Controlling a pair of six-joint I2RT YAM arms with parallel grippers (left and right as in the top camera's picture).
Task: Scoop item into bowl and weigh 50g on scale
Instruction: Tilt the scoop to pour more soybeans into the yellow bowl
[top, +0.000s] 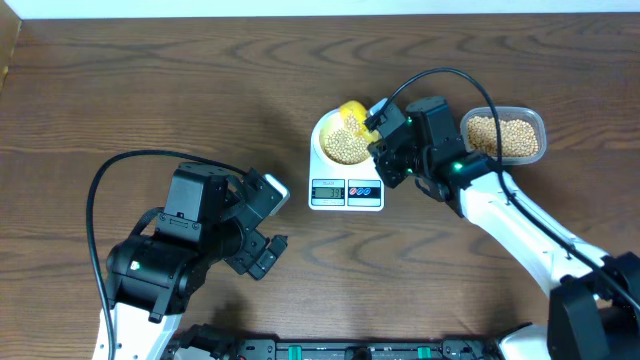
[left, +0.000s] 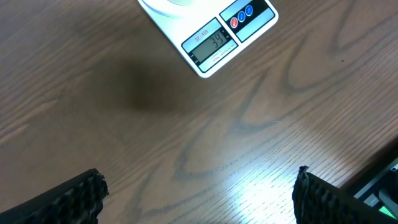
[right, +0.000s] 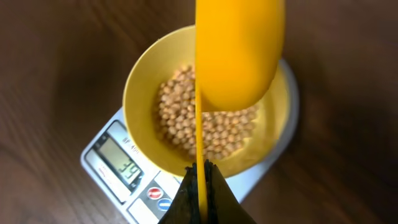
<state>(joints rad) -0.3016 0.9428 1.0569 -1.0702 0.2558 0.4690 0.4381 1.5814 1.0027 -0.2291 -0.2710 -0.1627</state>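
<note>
The white scale (top: 346, 193) is sitting near the middle of the wooden desk (top: 150, 90), with its display (left: 211, 42) and three round buttons (left: 241, 16) on the edge facing the robot. The pale yellow bowl (top: 322, 138) is resting on the scale's platform and is holding a heap of tan beans (top: 347, 148) that is covering its bottom. The display is showing a two-digit figure in the thirties; the last digit is reading 9 in both wrist views.

The right hand (right: 200, 190) is reaching in from the right of the scale, its fingers pressed together on the thin handle of a yellow scoop (right: 239, 53). The scoop's head is hanging above the bowl, over the side away from the display, clear of the beans beneath it. I cannot tell whether any beans are lying in the scoop.

Just to the right of the scale, behind the right arm, a clear plastic tub (top: 540, 125) is standing on the desk with more beans inside.

The left hand (top: 272, 222) is hovering above bare desk to the left of the scale and nearer the robot, fingers spread wide and gripping nothing.
</note>
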